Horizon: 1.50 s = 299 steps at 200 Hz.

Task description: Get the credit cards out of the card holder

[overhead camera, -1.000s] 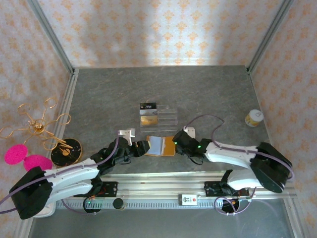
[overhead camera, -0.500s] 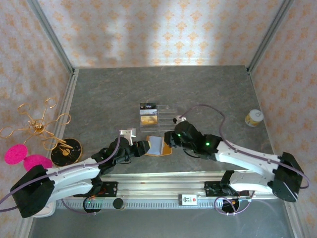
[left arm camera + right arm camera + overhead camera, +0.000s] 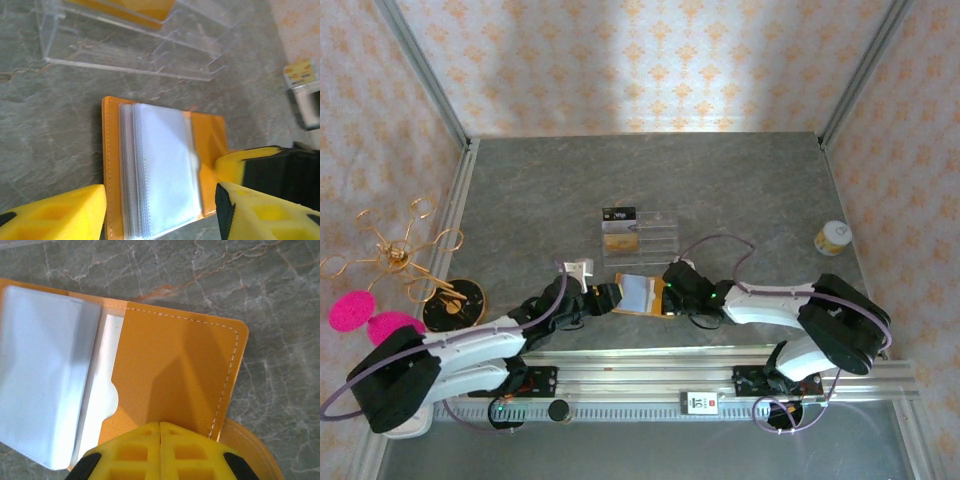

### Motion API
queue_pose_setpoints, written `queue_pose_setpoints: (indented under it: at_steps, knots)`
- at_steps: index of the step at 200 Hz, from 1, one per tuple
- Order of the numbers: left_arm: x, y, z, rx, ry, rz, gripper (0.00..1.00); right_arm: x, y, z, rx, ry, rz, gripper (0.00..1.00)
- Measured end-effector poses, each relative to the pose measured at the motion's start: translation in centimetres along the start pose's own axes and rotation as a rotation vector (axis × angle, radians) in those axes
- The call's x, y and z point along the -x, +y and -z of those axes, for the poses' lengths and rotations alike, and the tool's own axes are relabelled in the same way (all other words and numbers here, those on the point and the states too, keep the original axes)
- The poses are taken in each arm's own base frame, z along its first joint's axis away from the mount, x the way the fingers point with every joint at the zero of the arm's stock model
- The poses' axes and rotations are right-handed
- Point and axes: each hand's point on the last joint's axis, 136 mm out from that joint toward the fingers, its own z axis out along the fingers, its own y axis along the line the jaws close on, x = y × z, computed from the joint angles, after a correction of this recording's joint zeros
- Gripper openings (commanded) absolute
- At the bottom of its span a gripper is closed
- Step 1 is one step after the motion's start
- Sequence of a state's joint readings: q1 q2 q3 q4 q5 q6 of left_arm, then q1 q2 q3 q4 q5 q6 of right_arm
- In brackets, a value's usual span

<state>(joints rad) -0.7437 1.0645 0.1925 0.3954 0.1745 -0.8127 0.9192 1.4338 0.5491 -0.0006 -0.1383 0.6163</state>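
Right arm (image 3: 770, 300) folded inward, right gripper (image 3: 160, 429) closed above card holder (image 3: 175, 370), left gripper (image 3: 156, 206) wide astride it.

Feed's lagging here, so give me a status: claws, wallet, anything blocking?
Left claw open, straddling the flat orange-tan folding card holder lying open. Right claw shut, tips over its orange flap. Sleeve contents unreadable. Clear acrylic stand just beyond, apart.

Left gripper (image 3: 160, 197) spread wide, right gripper (image 3: 160, 437) pinched closed, both low.
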Motion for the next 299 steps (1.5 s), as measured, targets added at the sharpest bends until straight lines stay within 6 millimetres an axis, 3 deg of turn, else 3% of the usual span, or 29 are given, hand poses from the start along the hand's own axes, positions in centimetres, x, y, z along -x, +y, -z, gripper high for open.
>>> queue_pose_setpoints:
  at_steps: [46,83,122,186,195,213,227,262,299]
  knots:
    - [-1.4,2.0,-1.8,0.066,0.048,-0.005,0.55,0.2,0.0,-0.1,0.010,-0.019,-0.001,0.05]
    - [-1.0,1.4,-2.7,0.048,0.040,-0.009,0.54,0.2,0.0,0.0,0.014,-0.023,-0.001,0.05]
    - [-1.1,1.0,-3.1,0.021,0.049,-0.009,0.45,0.2,-0.1,0.1,0.011,-0.027,0.000,0.05]
    - [0.0,-1.1,-1.6,-0.090,-0.005,0.022,0.37,0.2,-0.1,0.1,0.010,-0.029,0.006,0.04]
    - [-0.3,-1.0,-1.8,-0.086,0.008,0.025,0.39,0.2,-0.1,0.1,0.010,-0.029,0.007,0.05]
    - [-0.8,-0.2,-2.1,-0.043,0.033,0.023,0.57,0.3,-0.1,0.1,0.010,-0.029,0.008,0.05]
    - [-0.5,0.1,-1.9,-0.020,0.018,0.025,0.61,0.2,-0.2,0.2,0.006,-0.027,0.009,0.04]
    - [0.3,0.9,-2.0,0.034,-0.017,0.005,0.60,0.3,-0.4,0.2,0.003,-0.027,0.009,0.04]
    - [-0.3,1.4,-3.4,0.049,0.006,-0.003,0.50,0.3,-0.4,0.2,0.003,-0.026,0.013,0.04]
